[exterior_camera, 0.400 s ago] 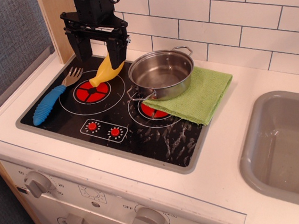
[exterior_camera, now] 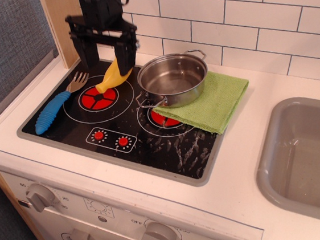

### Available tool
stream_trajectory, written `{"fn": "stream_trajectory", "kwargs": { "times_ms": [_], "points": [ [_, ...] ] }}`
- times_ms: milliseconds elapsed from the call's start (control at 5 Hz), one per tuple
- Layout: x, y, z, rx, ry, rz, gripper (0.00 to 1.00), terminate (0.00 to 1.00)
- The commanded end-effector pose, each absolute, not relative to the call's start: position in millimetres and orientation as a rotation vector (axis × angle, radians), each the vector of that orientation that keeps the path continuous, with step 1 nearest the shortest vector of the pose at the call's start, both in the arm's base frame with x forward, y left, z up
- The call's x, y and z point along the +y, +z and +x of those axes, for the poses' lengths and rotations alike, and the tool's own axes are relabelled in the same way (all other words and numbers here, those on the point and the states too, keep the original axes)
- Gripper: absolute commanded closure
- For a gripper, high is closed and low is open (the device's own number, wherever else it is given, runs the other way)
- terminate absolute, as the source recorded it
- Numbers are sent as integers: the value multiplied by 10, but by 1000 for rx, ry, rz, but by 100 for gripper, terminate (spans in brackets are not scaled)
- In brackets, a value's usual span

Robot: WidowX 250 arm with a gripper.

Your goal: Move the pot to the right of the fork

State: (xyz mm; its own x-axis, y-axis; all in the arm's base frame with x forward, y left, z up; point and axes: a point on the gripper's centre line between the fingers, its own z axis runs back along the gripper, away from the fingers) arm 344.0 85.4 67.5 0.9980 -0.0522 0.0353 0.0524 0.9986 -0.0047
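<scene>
The shiny steel pot [exterior_camera: 173, 79] with two wire loop handles stands on the right burner of the toy stove, partly on a green cloth [exterior_camera: 212, 100]. The fork [exterior_camera: 58, 102], with a blue ribbed handle and beige tines, lies at the stove's left edge. My gripper [exterior_camera: 106, 60] is open and empty, hanging above the stove's back left. Its right finger hangs in front of the upper end of a yellow banana-shaped toy [exterior_camera: 113, 76], which lies between the fork and the pot.
The black stove top [exterior_camera: 169, 150] has two red burners and small red dials at the front. A grey sink [exterior_camera: 307, 162] is at the right. A white tiled wall is behind and a wooden panel [exterior_camera: 58, 22] at the back left.
The gripper is at about the same height. The pot, fork and banana have not moved.
</scene>
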Motion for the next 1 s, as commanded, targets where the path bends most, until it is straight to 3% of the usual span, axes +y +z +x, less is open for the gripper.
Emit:
{"fn": "stream_trajectory", "kwargs": {
  "times_ms": [0, 200, 800],
  "points": [
    [119, 918, 3725, -119, -232, -14, 0, 0],
    [-166, 1058, 3755, -136, -287, 14, 0, 0],
    [-274, 444, 3784, -15, -308, 34, 0, 0]
  ]
}}
